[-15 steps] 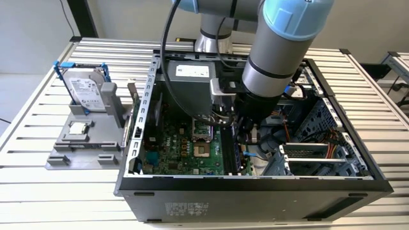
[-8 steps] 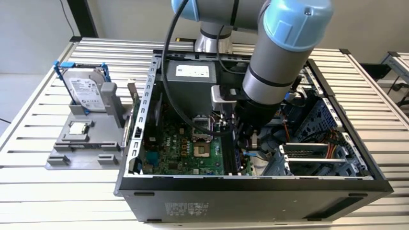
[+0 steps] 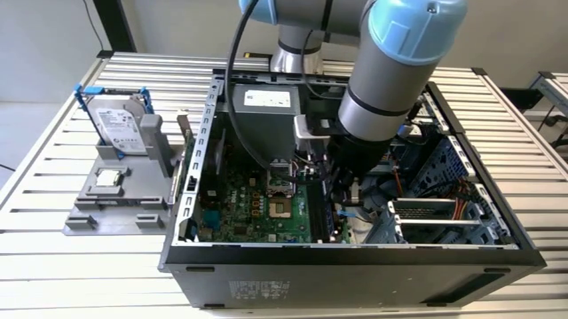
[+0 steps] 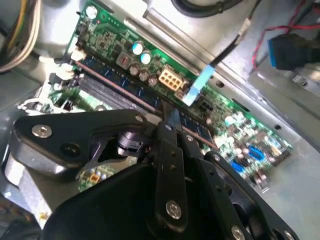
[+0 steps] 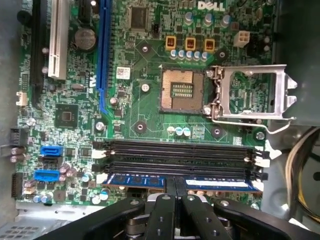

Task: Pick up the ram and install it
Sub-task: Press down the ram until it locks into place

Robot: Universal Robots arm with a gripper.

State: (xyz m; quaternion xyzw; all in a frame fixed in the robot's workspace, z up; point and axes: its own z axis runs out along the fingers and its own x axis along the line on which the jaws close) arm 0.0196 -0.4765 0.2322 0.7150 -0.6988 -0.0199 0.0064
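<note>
Gripping the ram point(image 5: 150, 180), fingers point(image 5: 184, 200) closed.

Slatted aluminium table point(image 3: 71, 266) carries two things: open black PC case point(image 3: 355, 279) toward the exterior view's right, grey fixture tray point(image 3: 116, 212) just beside it on the exterior view's left. Both sit flat on the slats.
</note>
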